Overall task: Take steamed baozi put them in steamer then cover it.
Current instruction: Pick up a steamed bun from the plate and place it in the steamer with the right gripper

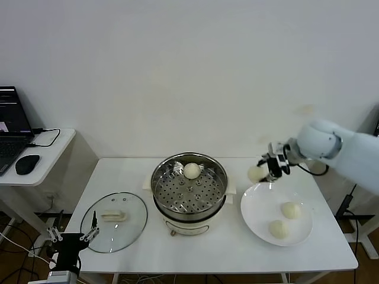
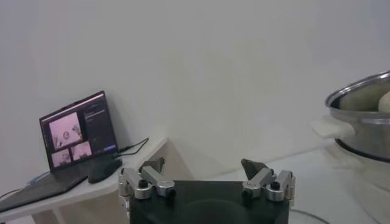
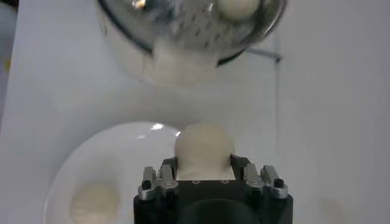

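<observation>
My right gripper (image 1: 265, 171) is shut on a cream-white baozi (image 1: 256, 173), held in the air above the far left rim of the white plate (image 1: 257, 210), to the right of the steamer (image 1: 188, 186). The wrist view shows the baozi (image 3: 204, 146) squeezed between the fingers of the right gripper (image 3: 204, 163). One baozi (image 1: 191, 171) lies at the back of the shiny steamer basket, and in the right wrist view that baozi (image 3: 237, 6) shows in the steamer (image 3: 183, 27). Two baozi (image 1: 290, 210) (image 1: 277, 228) rest on the plate. The glass cover (image 1: 114, 222) lies flat at the table's front left. My left gripper (image 1: 72, 234) hangs open beside it.
A side table at the far left carries a laptop (image 1: 12, 127) and a mouse (image 1: 27, 164). The laptop (image 2: 76, 131) also appears in the left wrist view. The white table (image 1: 136, 165) has bare surface behind the cover and in front of the steamer.
</observation>
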You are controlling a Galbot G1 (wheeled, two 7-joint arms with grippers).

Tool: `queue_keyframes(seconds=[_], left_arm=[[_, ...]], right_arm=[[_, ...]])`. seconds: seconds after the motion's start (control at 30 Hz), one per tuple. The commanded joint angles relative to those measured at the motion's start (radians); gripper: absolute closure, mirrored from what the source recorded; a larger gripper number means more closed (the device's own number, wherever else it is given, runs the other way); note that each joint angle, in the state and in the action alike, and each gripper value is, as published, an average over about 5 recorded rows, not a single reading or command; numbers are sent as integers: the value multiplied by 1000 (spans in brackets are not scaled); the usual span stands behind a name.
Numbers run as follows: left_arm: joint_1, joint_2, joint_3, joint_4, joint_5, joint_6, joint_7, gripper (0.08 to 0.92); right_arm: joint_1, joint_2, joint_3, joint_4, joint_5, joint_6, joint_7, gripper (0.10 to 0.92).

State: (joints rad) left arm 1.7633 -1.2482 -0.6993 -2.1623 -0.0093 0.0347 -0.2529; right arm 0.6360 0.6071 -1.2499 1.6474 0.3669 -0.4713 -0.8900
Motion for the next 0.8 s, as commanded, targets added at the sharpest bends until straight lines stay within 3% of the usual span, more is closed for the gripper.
queue_keyframes(seconds=[0.03,0.5,0.8], left_arm=[[-2,1,-11,6,-7,-1,0,177],[-10,-4,-50,6,-26,0,1,177],[-17,-7,-54,12,-27,-1,1,177]], right_arm=[[174,225,-103,45,235,-125,91,461],[-76,607,-33,-253,293,-212,212,457],[-163,714,-17,-363,315,-250,253,457]])
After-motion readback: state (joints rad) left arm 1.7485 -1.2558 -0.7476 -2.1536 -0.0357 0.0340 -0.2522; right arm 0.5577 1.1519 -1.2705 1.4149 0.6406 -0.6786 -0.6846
